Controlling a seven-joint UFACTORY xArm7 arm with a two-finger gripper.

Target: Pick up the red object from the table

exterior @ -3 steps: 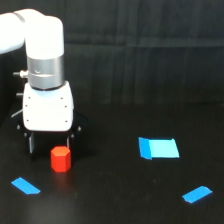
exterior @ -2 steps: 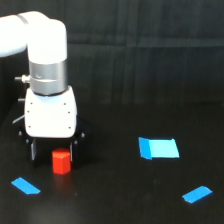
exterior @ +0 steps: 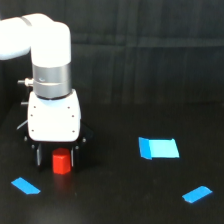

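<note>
My arm hangs straight down over the table [exterior: 120,200], my gripper [exterior: 56,159] spread around the red object [exterior: 61,162], one dark finger on either side of it, whether touching I cannot tell.

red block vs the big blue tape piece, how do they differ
The red block is a solid that stands up off the table; the big blue tape piece lies flat. The block sits under the white pincer, between its dark fingers; the tape lies in the open toward the exterior view's right. The tape is wider. Both rest on the table.
</note>
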